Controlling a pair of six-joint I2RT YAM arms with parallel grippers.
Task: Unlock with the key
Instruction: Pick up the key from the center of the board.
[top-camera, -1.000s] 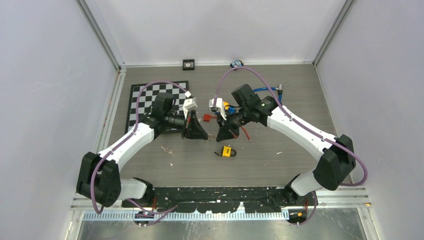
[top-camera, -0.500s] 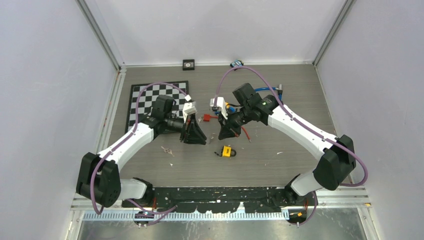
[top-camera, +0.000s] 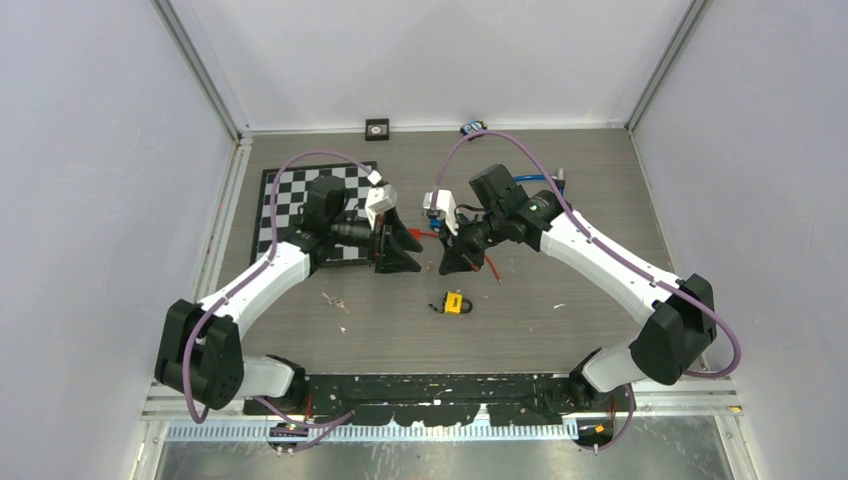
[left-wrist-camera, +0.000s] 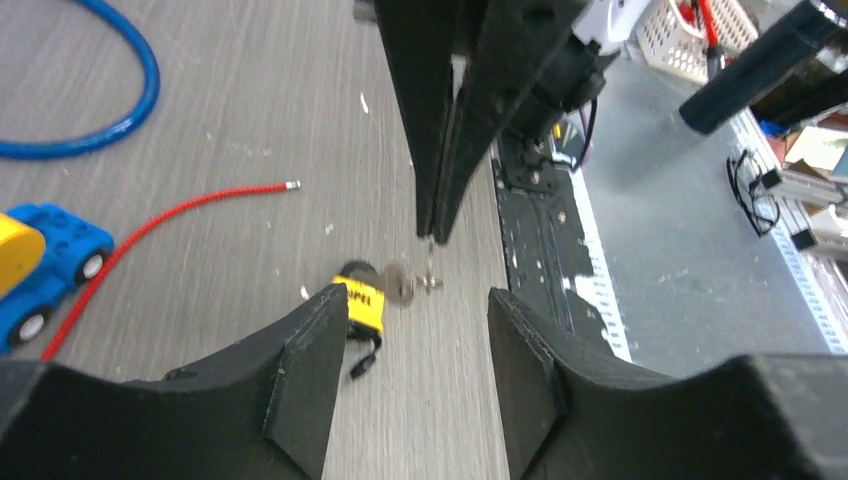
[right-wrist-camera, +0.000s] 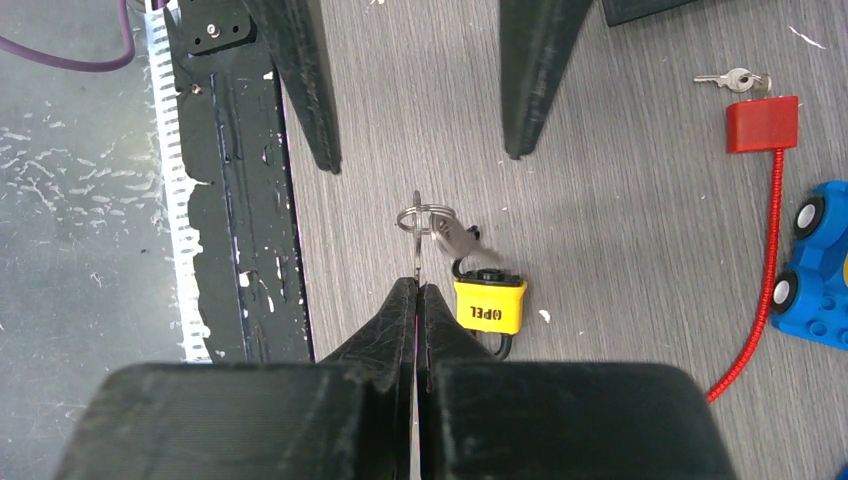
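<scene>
step: preparing to grasp the keys, held in the air at the right hand's fingertips | left hand (left-wrist-camera: 415, 300): standing spread | right hand (right-wrist-camera: 415, 285): pressing together, pinching a key | next: probably closing the left hand on the keys

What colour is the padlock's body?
The padlock has a yellow body with black lettering. It shows best in the right wrist view.

White-shelled arms (top-camera: 262, 285) with black joints (top-camera: 200, 355) and purple cables (top-camera: 495, 134).
</scene>
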